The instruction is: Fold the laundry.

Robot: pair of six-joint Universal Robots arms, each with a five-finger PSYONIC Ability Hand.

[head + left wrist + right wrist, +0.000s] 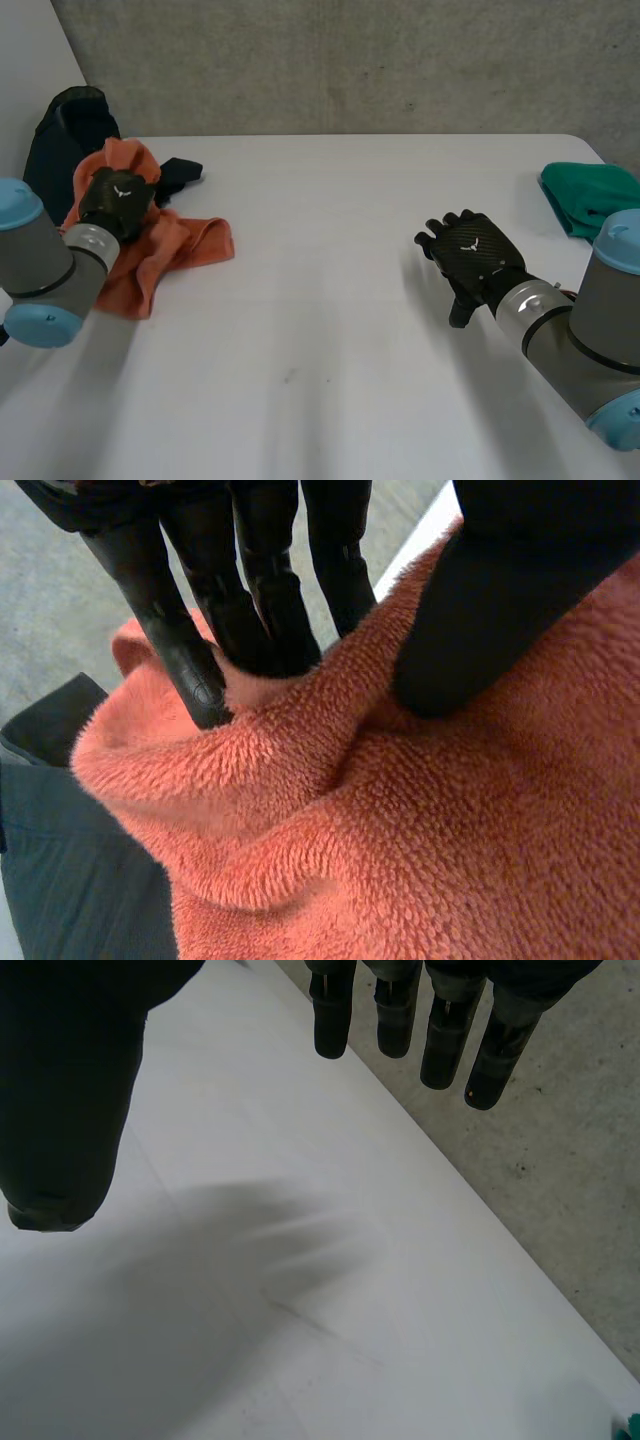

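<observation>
- saw the orange towel [185, 245] bunched in a loose heap near the far left of the white table [320, 330], not yet folded
- found the left hand [118, 198] on the upper part of that heap, with the left arm [40, 260] reaching in from the near left
- in the left wrist view, found the fingers [262, 600] of the left hand dug into a raised fold of the orange towel [400, 830] and the thumb [500, 610] pressed on the fold's other side, pinching the cloth
- noted a dark garment [62, 130] behind the towel at the table's far left corner, touching it
- saw the same dark garment [60, 860] just beside the orange fold in the left wrist view
- found the right hand [475, 255] over bare table right of the middle, well apart from the towel
- in the right wrist view, saw its fingers [445, 1030] straight and held away from the thumb [60, 1090], relaxed, gripping nothing, with bare white table [300, 1260] beneath
- spotted a green cloth [590, 195] at the table's right edge, beyond the right hand and apart from it
- saw grey concrete [350, 60] past the table's far edge
</observation>
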